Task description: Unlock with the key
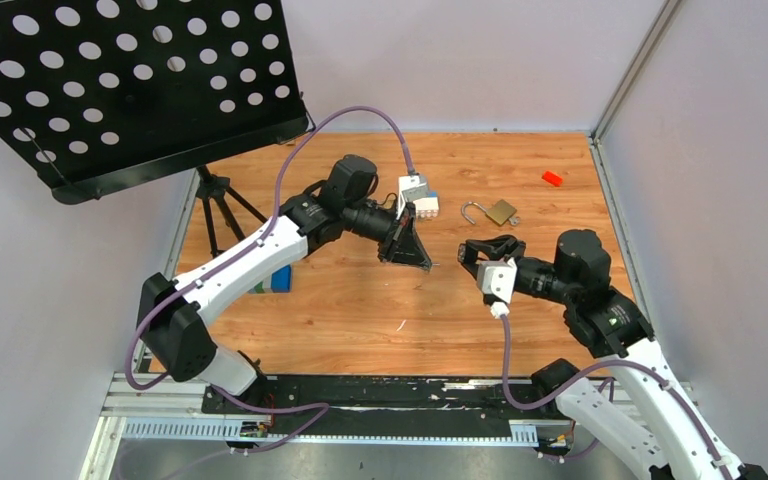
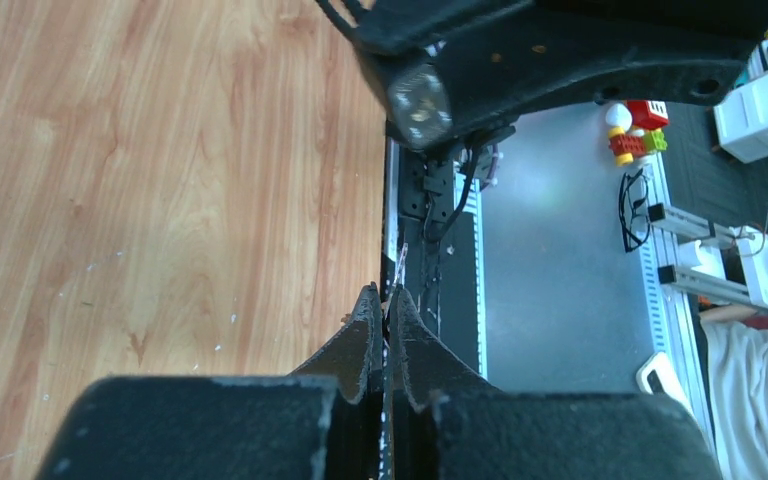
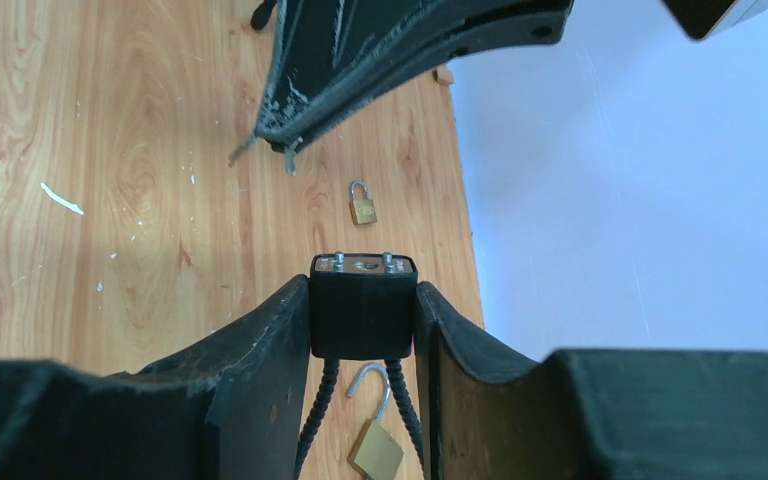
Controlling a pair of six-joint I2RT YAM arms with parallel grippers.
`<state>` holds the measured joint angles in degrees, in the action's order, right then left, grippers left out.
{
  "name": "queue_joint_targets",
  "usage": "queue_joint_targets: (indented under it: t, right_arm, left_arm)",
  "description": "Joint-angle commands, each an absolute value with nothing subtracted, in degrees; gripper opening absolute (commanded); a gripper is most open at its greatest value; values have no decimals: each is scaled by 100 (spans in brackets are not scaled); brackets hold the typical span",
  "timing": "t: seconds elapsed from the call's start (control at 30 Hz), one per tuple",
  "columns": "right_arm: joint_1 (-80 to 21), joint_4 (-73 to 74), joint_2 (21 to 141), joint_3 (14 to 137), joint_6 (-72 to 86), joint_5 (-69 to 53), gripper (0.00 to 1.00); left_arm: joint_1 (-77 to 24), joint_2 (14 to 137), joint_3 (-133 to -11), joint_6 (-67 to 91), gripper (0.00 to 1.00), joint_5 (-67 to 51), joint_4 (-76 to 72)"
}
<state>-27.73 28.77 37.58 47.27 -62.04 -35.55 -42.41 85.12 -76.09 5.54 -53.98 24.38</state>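
Right wrist: right claw (image 3: 362,290) grips black cable lock (image 3: 362,322).

Left arm (image 1: 245,270) and right arm (image 1: 675,415): white shell links, round black joints, black motor housings. Lilac cable (image 1: 290,165) on each arm, ending at a white boxy camera block (image 1: 415,190) by the wrist. Left tool (image 1: 428,263) and right tool (image 1: 472,250) are matte black. Fingers (image 2: 360,345) are wedge-shaped and rough-textured, with whitish scuffs along their edges.
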Motion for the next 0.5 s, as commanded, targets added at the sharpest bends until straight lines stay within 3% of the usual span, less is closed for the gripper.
queue_joint_targets:
  t: [0.0,0.47]
  right_arm:
    - [-2637,3090,3630,5231,-6195,-4249,0]
    - [-2320,4037,3902,5488,-6801,-5568,0]
  left_arm:
    - [-4309,8585,-7877,997,0,-5276,2131]
    - [-4535,7837,-7265,42,0,-5352,2049]
